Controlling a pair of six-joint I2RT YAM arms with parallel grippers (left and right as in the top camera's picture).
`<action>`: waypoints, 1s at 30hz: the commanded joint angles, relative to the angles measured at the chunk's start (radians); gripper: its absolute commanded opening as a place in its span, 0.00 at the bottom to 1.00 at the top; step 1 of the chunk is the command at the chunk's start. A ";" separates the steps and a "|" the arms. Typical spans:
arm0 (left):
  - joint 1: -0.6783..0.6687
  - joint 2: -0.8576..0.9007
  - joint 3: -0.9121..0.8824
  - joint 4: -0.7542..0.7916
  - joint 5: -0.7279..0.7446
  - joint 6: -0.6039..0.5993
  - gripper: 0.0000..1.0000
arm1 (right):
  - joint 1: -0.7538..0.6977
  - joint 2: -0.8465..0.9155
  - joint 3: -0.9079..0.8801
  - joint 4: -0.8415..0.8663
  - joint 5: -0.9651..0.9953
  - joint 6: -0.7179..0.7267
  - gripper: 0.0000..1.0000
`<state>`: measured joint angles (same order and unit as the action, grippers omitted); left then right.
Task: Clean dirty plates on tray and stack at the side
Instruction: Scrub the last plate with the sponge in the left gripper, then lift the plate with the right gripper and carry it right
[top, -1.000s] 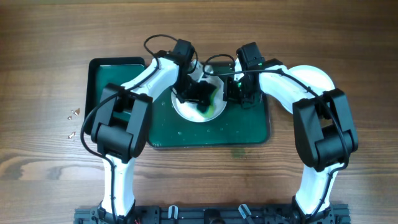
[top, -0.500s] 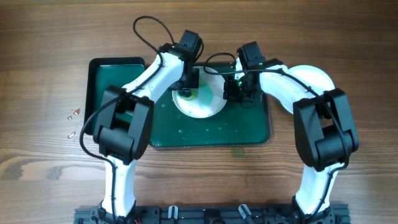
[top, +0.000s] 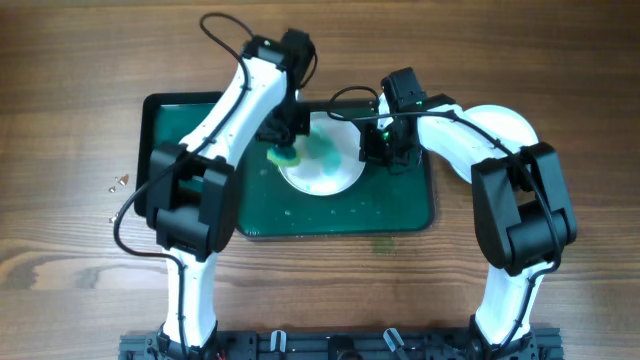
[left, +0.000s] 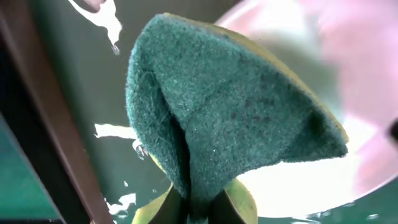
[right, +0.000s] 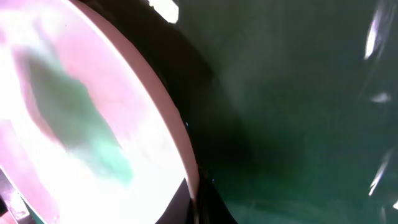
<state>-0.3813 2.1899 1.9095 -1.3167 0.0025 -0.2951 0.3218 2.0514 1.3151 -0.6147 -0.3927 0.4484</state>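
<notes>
Plate (top: 330, 175), smeared green, lies on the tray (top: 400, 205), just right of the sponge (top: 283, 156), which the left gripper (top: 284, 142) pinches tight over its left rim; the right gripper (top: 372, 150) clamps the opposite rim.

This looks like a robotics lab. My arms (top: 190, 200) stand on a black rail (top: 340, 346) at a wooden table (top: 560, 60), small metal bits (top: 118, 184) nearby.

Overhead view: looks straight down from well above the counter (top: 80, 60), taking in both arms. Wrist views: each sits very close, sharing with it the smeared plate (top: 330, 165) and tray (top: 400, 205).
</notes>
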 joint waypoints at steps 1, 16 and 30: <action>0.047 -0.069 0.030 0.014 0.012 -0.012 0.04 | -0.002 -0.005 -0.021 -0.027 0.017 -0.029 0.04; 0.068 -0.069 0.028 0.045 0.009 -0.013 0.04 | 0.271 -0.420 -0.021 -0.272 0.899 0.003 0.04; 0.064 -0.069 0.028 0.045 0.009 -0.012 0.04 | 0.618 -0.485 -0.021 -0.440 1.624 -0.010 0.04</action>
<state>-0.3130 2.1521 1.9179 -1.2724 0.0055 -0.2951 0.8829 1.5929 1.2942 -1.0454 1.0142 0.4522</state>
